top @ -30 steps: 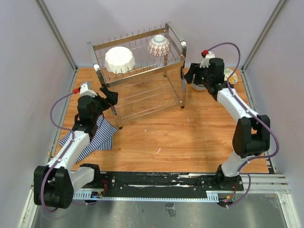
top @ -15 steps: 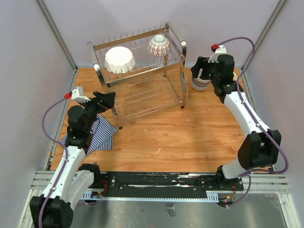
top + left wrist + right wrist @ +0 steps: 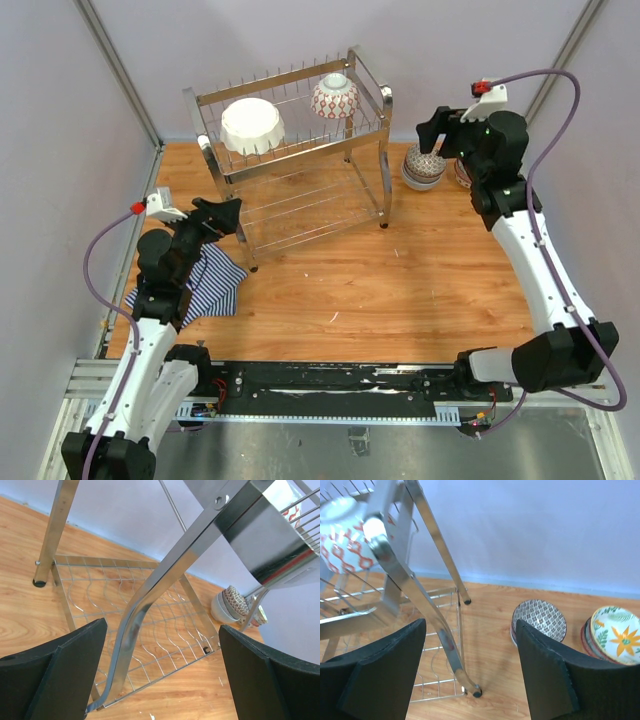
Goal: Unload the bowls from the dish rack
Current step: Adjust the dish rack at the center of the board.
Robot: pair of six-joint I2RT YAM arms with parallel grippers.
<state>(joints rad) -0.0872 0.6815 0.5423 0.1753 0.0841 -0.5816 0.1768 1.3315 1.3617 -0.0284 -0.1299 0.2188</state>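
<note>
A two-tier chrome wire dish rack (image 3: 295, 150) with upright prongs, four legs and loop handles at each end stands on the far left part of a wooden table (image 3: 400, 290), close to the back wall (image 3: 300, 40). On its upper tier a large white bowl (image 3: 252, 125) with a scalloped rim rests mouth down on the prongs toward the left end. A white red-lattice bowl (image 3: 335, 96) sits mouth down near the right end. The lower tier is bare wire. To the right of the rack, on the table, are stacked bowls (image 3: 423, 167) topped by one with a dark geometric pattern. Just beside them to the right is a floral bowl (image 3: 615, 632) with an orange flower, nested in another bowl. Pale walls close in the table on the left, back and right. A broad stretch of open wood lies between the rack and the arm bases. A blue-and-white striped cloth (image 3: 205, 285) lies at the left edge. The left gripper (image 3: 222, 213) hovers above the cloth's far corner, just beside the rack's near left leg, its fingers spread wide and holding nothing. In its wrist view the chrome leg runs up between the two fingers, though whether the leg is actually within their reach cannot be told. The right gripper (image 3: 432, 130) is raised clear of the table, above the stacked bowls and apart from them, facing the rack's right end. Its fingers are well apart and hold nothing. The red-lattice bowl is up to its left on the rack.
</note>
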